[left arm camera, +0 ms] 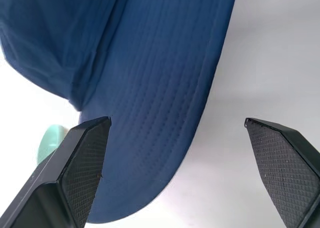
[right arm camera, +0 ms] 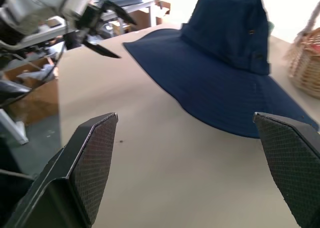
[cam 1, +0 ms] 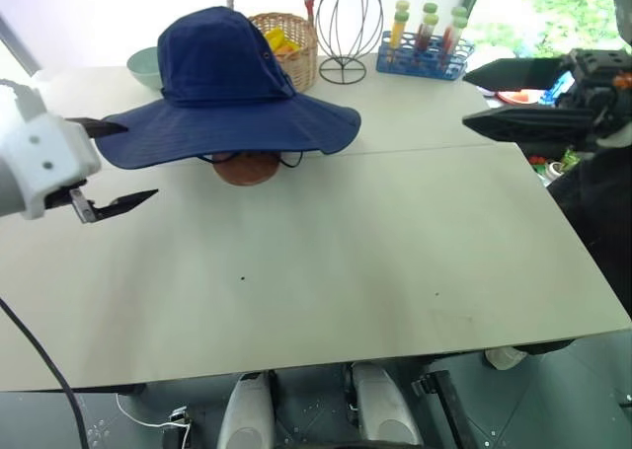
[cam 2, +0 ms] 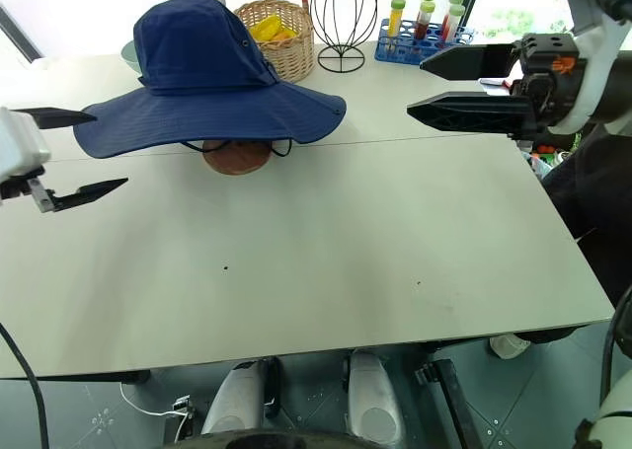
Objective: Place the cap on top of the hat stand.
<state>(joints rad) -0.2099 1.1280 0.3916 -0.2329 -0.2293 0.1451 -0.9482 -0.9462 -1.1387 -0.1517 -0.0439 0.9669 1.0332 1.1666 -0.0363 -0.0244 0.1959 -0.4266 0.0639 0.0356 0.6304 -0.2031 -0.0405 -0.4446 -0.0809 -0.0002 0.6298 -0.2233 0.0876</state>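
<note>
Cap set on stand; task not yet done.
The cap (cam 1: 227, 84) is seen resting over the hat stand (cam 1: 246, 168) on the table (cam 1: 395, 252). Left gripper (cam 1: 111, 165) and right gripper (cam 2: 442, 85) are held apart, empty, nothing gripped.

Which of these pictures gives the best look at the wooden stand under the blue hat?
The right eye view: the hat stand's brown base peeks out below the cap's brim. The left eye view shows the same sliver; in both wrist views the cap covers it.

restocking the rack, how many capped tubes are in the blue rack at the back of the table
6 capped tubes stand in the blue plastic tube rack: green-capped ones in a back row, yellowish-capped ones in front. More may be hidden behind them.
</note>
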